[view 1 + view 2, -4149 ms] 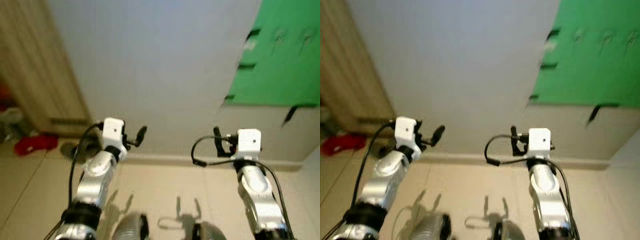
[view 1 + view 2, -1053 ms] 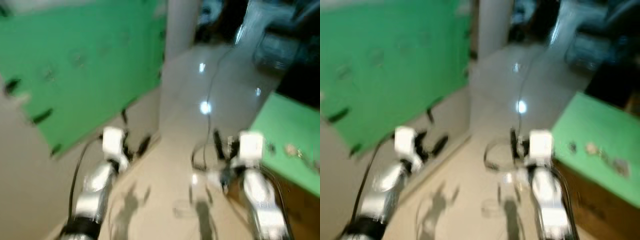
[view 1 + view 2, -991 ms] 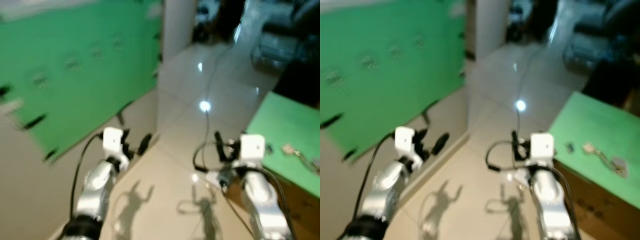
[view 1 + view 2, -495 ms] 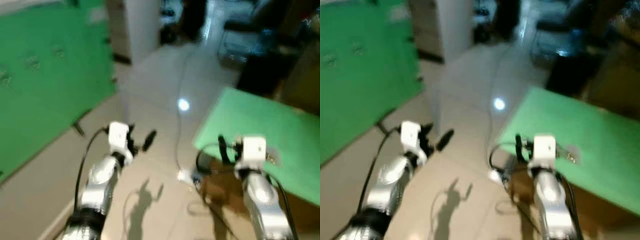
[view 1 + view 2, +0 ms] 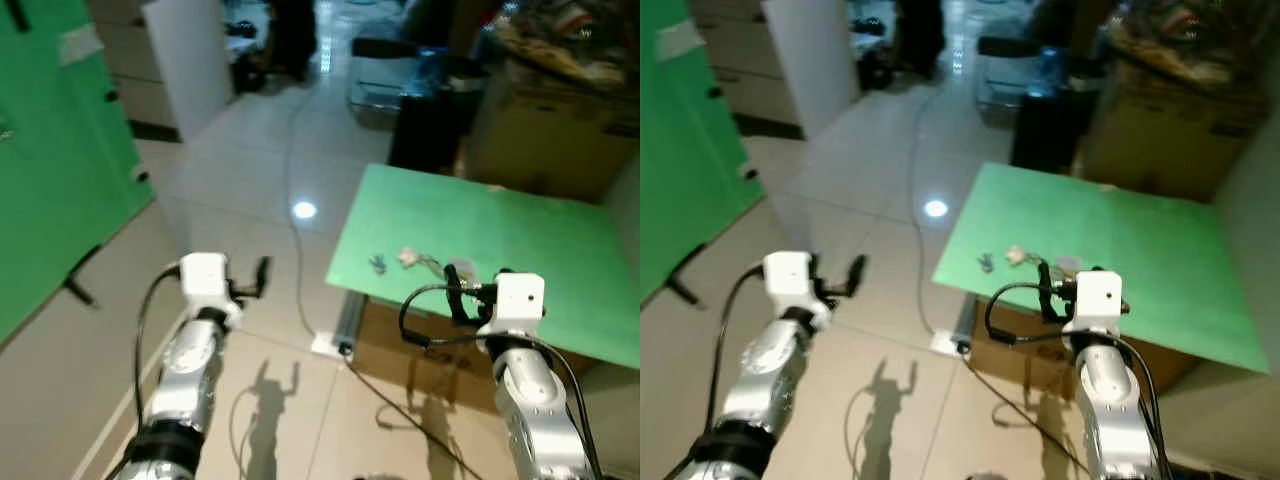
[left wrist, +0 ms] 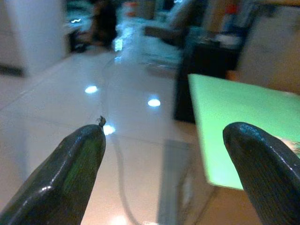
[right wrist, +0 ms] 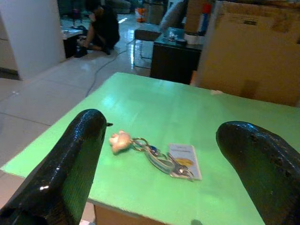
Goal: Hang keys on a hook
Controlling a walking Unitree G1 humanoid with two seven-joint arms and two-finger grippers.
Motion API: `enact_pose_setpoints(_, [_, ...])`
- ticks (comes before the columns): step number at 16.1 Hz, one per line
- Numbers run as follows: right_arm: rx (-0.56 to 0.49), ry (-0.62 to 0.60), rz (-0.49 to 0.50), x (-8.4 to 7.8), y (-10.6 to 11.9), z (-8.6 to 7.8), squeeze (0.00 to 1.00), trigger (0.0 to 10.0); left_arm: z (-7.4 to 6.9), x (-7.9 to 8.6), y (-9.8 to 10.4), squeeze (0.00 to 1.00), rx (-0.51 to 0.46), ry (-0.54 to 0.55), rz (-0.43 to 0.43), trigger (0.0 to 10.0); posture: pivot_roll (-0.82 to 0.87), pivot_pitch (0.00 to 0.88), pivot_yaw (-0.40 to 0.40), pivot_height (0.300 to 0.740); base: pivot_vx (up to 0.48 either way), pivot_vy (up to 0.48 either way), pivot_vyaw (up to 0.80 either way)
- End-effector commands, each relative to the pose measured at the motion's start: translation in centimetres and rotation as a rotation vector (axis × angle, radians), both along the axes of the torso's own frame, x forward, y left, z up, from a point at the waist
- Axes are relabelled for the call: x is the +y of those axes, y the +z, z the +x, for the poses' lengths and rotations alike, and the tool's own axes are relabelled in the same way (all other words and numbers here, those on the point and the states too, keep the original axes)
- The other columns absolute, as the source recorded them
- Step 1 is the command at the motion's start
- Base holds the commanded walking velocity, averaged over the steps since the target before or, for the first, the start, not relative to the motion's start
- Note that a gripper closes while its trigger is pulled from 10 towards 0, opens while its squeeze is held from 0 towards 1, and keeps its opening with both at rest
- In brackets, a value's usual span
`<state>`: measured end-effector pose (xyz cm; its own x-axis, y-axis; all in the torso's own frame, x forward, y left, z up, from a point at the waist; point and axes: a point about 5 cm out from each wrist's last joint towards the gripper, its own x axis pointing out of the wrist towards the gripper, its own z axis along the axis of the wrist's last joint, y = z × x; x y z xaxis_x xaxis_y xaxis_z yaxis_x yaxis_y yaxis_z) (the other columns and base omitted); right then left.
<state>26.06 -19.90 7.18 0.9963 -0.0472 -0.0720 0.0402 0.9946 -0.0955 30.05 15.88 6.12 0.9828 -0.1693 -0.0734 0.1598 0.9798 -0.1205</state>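
1. One bunch of keys (image 7: 157, 157) lies on a green counter (image 7: 225, 126), near its front edge, with a pale charm at one end and a small white tag at the other.
2. One small dark object (image 5: 377, 263) lies just beside the keys on the counter; too small to identify.
3. Two silver arms reach forward. The right pincer (image 7: 164, 150) hovers above the counter's front edge, released, its two black fingers spread wide well above the keys without touching them.
4. The left pincer (image 6: 164, 140) is held over the tiled floor (image 5: 250, 170), well apart from the counter, fingers also spread and empty.
5. One green board (image 5: 50, 170) stands at the robot's left.
6. One person (image 7: 103, 28) crouches on the floor far behind the counter.
7. One cable (image 5: 296, 230) trails across the floor.
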Motion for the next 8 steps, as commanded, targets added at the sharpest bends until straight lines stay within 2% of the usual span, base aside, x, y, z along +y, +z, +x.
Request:
enact_pose_setpoints(1, [-0.002,0.010,0.005,0.0,-0.1,0.1,0.00,10.0,0.2,-0.3,0.7,0.00,-0.036,-0.031,0.018,10.0,-0.08,0.000,0.010,0.740,0.000,0.000,-0.73])
enact_pose_setpoints(4, [-0.004,0.038,0.000,0.4,-0.1,0.2,0.00,10.0,0.4,-0.8,1.4,0.00,-0.060,-0.079,-0.013,10.0,-0.08,0.000,0.008,0.740,0.000,0.000,-0.74])
enact_pose_setpoints(6, [0.003,0.040,-0.014,0.4,-0.2,0.2,0.00,10.0,0.5,-1.1,1.6,0.00,-0.075,-0.108,-0.007,10.0,-0.08,0.000,0.010,0.740,0.000,-0.444,-0.74])
enact_pose_setpoints(8, [-0.014,0.020,-0.011,0.0,-0.1,0.2,0.00,10.0,0.7,-1.8,1.6,0.00,-0.068,-0.134,-0.012,10.0,-0.10,0.000,0.018,0.740,0.000,-0.439,0.00])
